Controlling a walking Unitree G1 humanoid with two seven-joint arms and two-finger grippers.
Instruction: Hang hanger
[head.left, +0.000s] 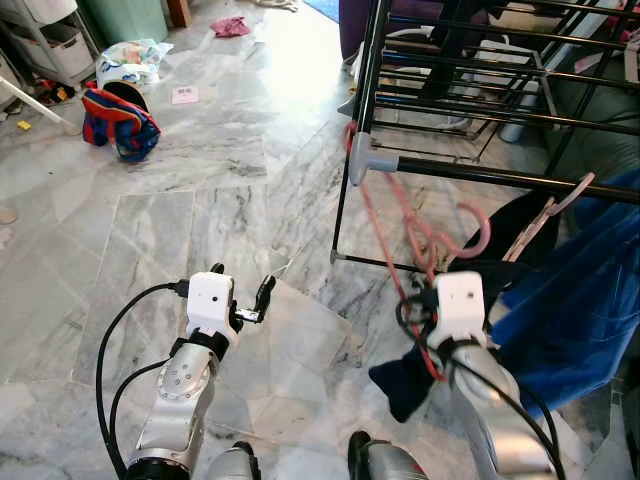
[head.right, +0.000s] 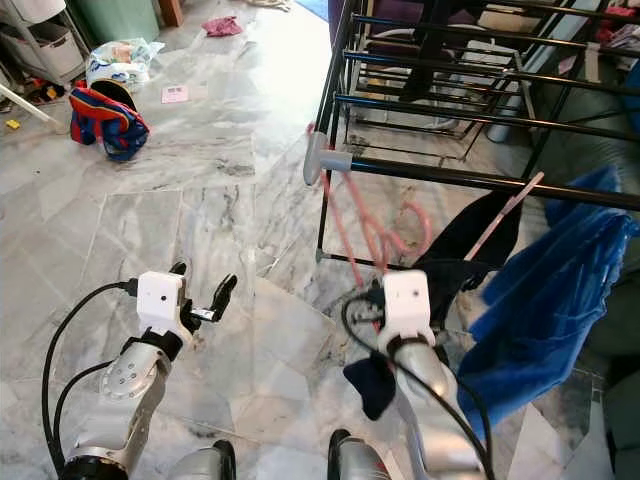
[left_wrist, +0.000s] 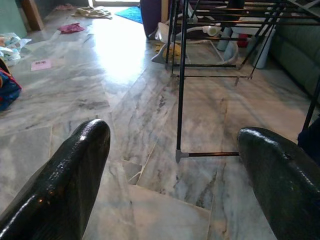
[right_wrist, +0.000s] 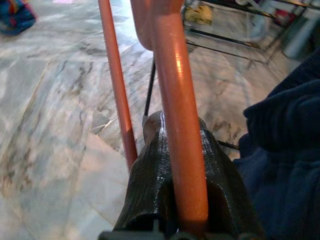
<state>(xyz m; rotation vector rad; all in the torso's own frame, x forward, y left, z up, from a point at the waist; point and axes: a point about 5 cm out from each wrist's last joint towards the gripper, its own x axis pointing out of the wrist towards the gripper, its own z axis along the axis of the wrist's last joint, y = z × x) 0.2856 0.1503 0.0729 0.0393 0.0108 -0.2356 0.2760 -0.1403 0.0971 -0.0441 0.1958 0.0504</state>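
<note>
Right pincer (right_wrist: 185, 200) clamped on pink hanger (head.left: 425, 240), hook to be lifted over drying-rack rail (head.left: 500, 177); left pincer (head.left: 240, 290) open, idle.

Bright daylight glares off the marble floor (head.left: 270, 60); close foreground parts look soft.

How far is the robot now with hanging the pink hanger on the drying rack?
Done: the right end effector is shut on the pink hanger, with a dark garment hanging below.
In hand: the hanger is held up beside the drying rack, near its grey corner joint.
Left: its hook hangs below the rail, not over it, so hooking and release remain. The left end effector is open and idle.
</note>
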